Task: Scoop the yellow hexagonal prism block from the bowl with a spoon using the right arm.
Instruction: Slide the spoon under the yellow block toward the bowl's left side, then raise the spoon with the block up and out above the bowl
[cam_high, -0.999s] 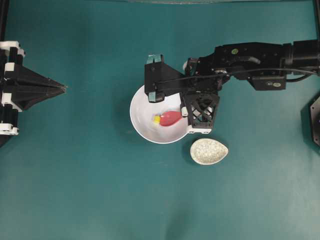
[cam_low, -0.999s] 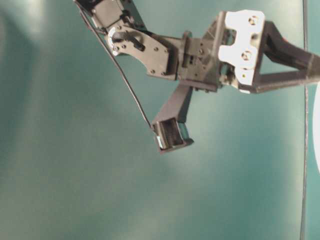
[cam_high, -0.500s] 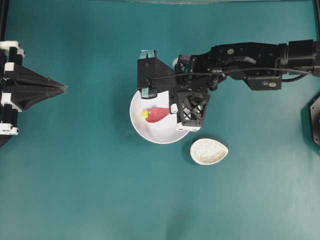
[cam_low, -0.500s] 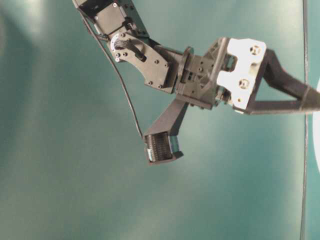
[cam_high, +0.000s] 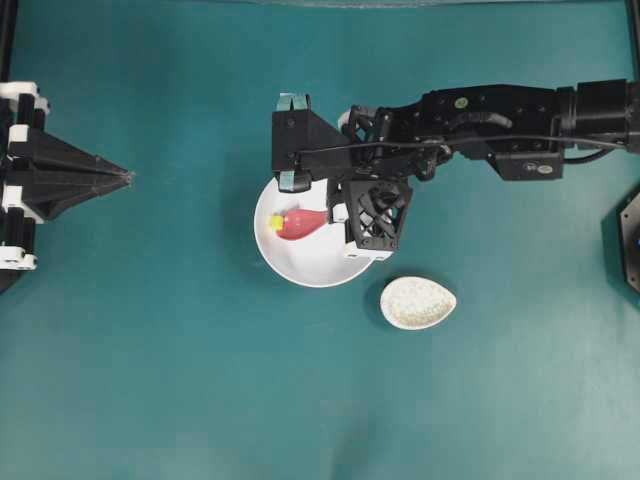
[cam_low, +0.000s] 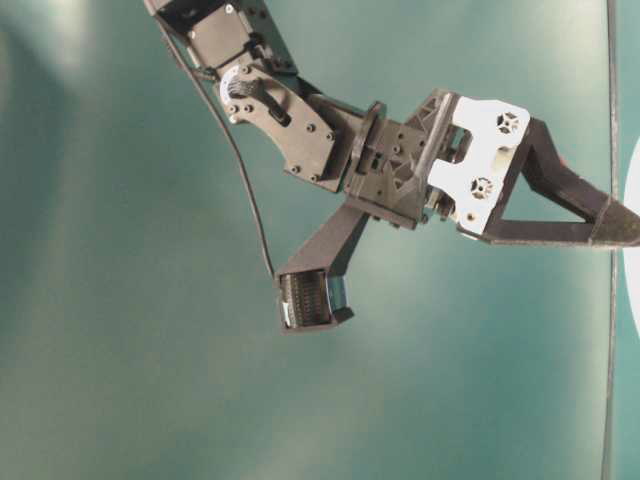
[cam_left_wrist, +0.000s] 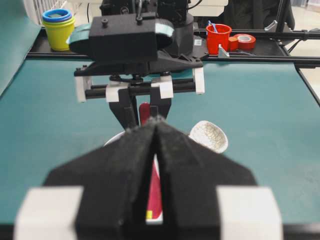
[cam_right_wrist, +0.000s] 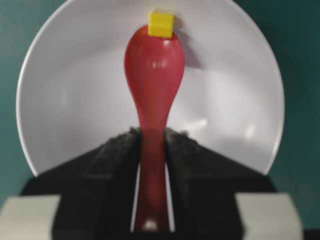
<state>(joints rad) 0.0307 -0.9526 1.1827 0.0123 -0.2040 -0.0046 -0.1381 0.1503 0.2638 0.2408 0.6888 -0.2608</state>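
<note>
The white bowl (cam_right_wrist: 75, 100) holds the yellow block (cam_right_wrist: 161, 23), touching the spoon (cam_right_wrist: 154, 65) tip near the far rim. The right end effector (cam_right_wrist: 150, 150) pinches the spoon handle; the left end effector (cam_left_wrist: 156, 150) sits pressed together

From above, you see a teal tabletop (cam_high: 200, 380). Your right arm (cam_high: 490, 125) reaches in from the right edge, its hand (cam_high: 340, 213) over a white bowl (cam_high: 300, 262). A red spoon (cam_high: 300, 222) lies inside the bowl, with a tiny yellow block (cam_high: 275, 222) touching its tip. A speckled cream dish (cam_high: 417, 302) sits near the bowl's lower right. Your left hand (cam_high: 125, 177) rests at the left edge, fingers together.
</note>
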